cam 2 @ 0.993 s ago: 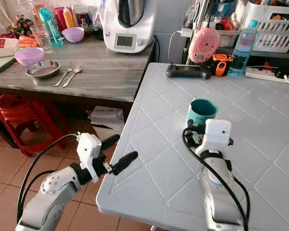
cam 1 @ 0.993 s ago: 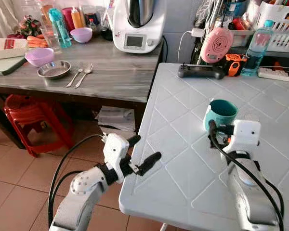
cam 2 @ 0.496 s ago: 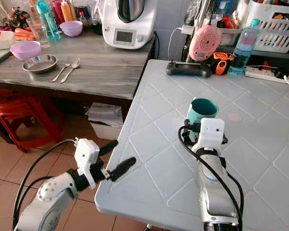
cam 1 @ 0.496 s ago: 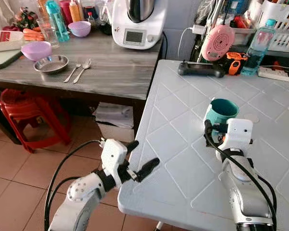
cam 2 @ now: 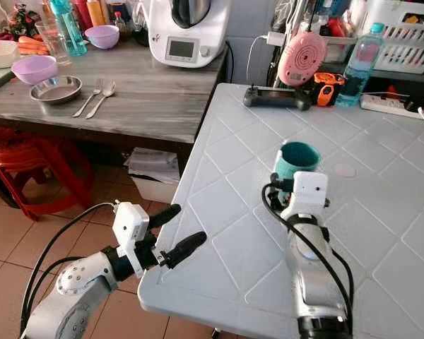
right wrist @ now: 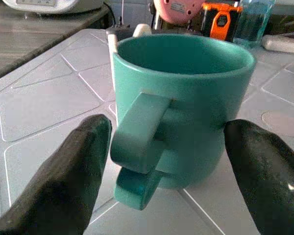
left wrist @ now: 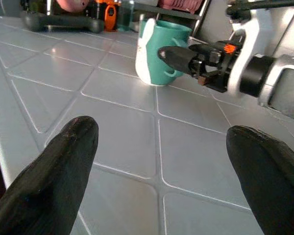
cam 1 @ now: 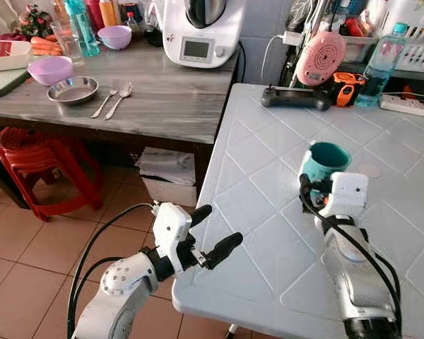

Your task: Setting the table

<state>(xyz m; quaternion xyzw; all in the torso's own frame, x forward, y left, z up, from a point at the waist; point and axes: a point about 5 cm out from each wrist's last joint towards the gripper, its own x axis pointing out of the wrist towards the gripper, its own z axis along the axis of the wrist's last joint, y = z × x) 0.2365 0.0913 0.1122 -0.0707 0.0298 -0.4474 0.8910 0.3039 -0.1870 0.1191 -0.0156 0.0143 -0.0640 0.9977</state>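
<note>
A teal mug [cam 1: 325, 161] stands upright on the white tiled table [cam 1: 268, 254], its handle turned toward my right arm. My right gripper [right wrist: 165, 125] is open just in front of the mug, with one black finger [right wrist: 73, 171] on each side of it; I cannot tell if they touch it. The left wrist view shows the mug [left wrist: 159, 51] with a right-gripper finger [left wrist: 186, 58] alongside. My left gripper [cam 1: 221, 224] is open and empty, level with the table's near left edge.
A wooden counter [cam 1: 162, 106] on the left carries a metal plate [cam 1: 73, 90], a purple bowl [cam 1: 51, 69], a fork and spoon [cam 1: 113, 99] and a white appliance [cam 1: 201, 32]. A red stool [cam 1: 35, 162] stands beneath. A controller [cam 1: 295, 97] and water bottle [cam 1: 387, 60] line the table's far edge.
The view has shifted slightly. My right gripper stays around the mug and my left gripper holds near the table edge, both open as before.
</note>
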